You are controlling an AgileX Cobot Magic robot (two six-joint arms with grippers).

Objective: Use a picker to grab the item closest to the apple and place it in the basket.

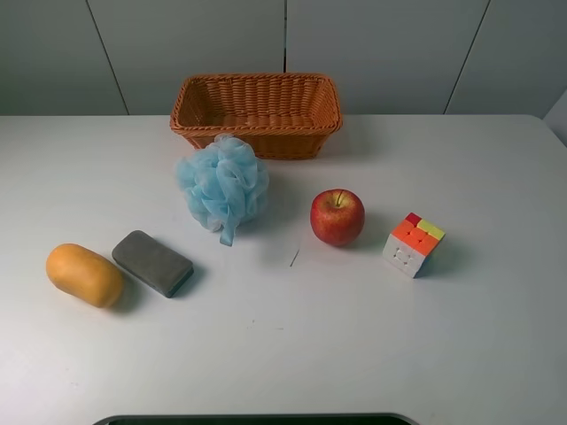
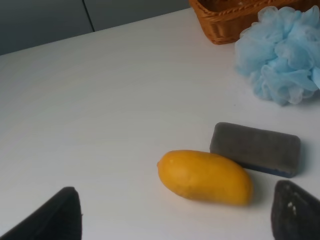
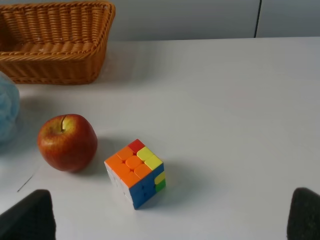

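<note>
A red apple (image 1: pixel 337 217) sits right of the table's middle, and it also shows in the right wrist view (image 3: pixel 67 142). A colourful puzzle cube (image 1: pixel 414 244) (image 3: pixel 135 172) stands just right of it, a small gap apart. A light blue bath pouf (image 1: pixel 221 186) (image 2: pixel 280 55) lies left of the apple, a bit farther off. The orange wicker basket (image 1: pixel 257 113) (image 3: pixel 55 70) stands at the back and holds nothing I can see. My left gripper (image 2: pixel 177 220) is open, well short of the mango. My right gripper (image 3: pixel 167 215) is open, short of the cube. Neither shows in the exterior view.
A yellow mango (image 1: pixel 84 274) (image 2: pixel 205 176) and a grey eraser block (image 1: pixel 152 263) (image 2: pixel 256 149) lie side by side at the front left. A dark edge (image 1: pixel 257 419) runs along the table's front. A wall stands behind the basket.
</note>
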